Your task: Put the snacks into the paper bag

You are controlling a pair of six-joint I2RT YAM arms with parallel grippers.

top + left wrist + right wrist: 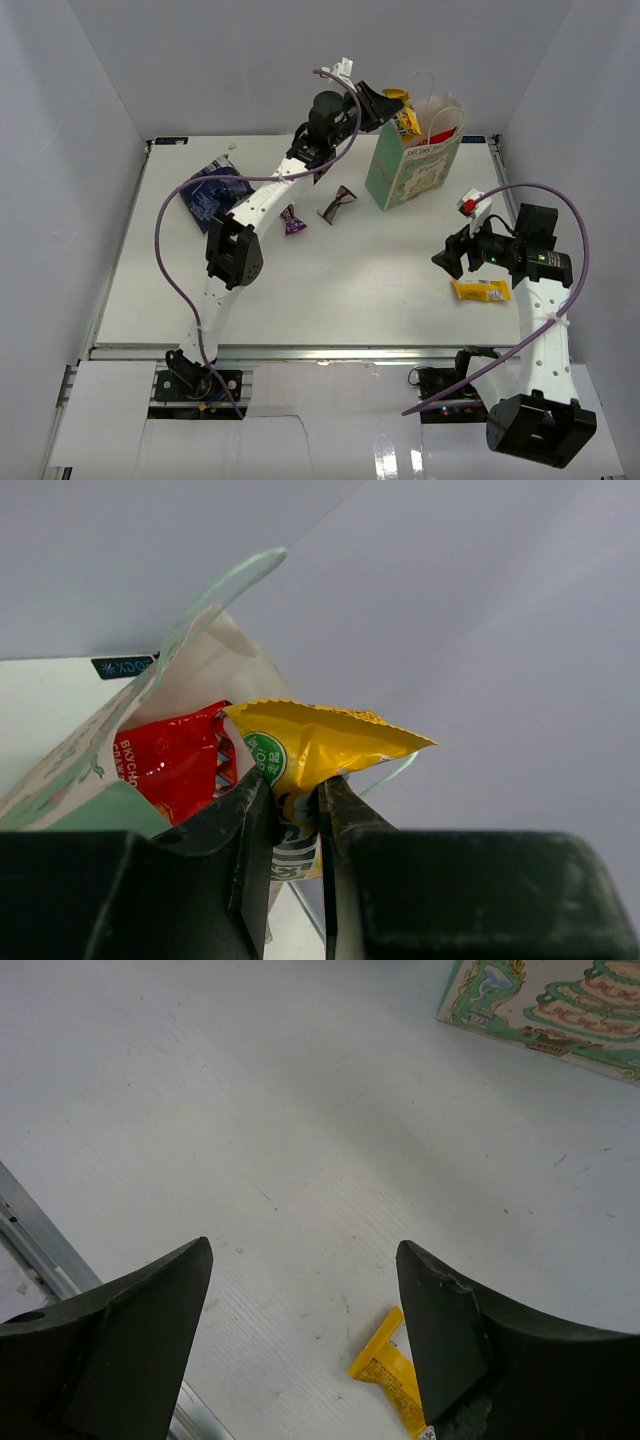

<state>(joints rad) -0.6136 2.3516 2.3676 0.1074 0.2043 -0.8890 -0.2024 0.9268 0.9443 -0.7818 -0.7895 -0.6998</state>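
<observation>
My left gripper (388, 106) (297, 785) is shut on the yellow M&M's packet (406, 121) (320, 742), holding it over the open mouth of the mint-green paper bag (412, 172) (66, 767). A glossy red bag (441, 133) (172, 765) sits inside the paper bag. My right gripper (449, 259) (305, 1260) hangs open above the table at the right, nothing between its fingers. The small yellow bar (482, 291) (385, 1372) lies flat just beside its right finger. A crinkled dark-blue bag (212, 192), a purple candy (293, 222) and a brown candy (338, 204) lie on the table left of the bag.
The paper bag's decorated front (540, 1000) faces the right arm. White twisted handles (432, 90) stick up at the bag's top. Grey walls enclose the table on three sides. A metal rail (40, 1250) runs along the near edge.
</observation>
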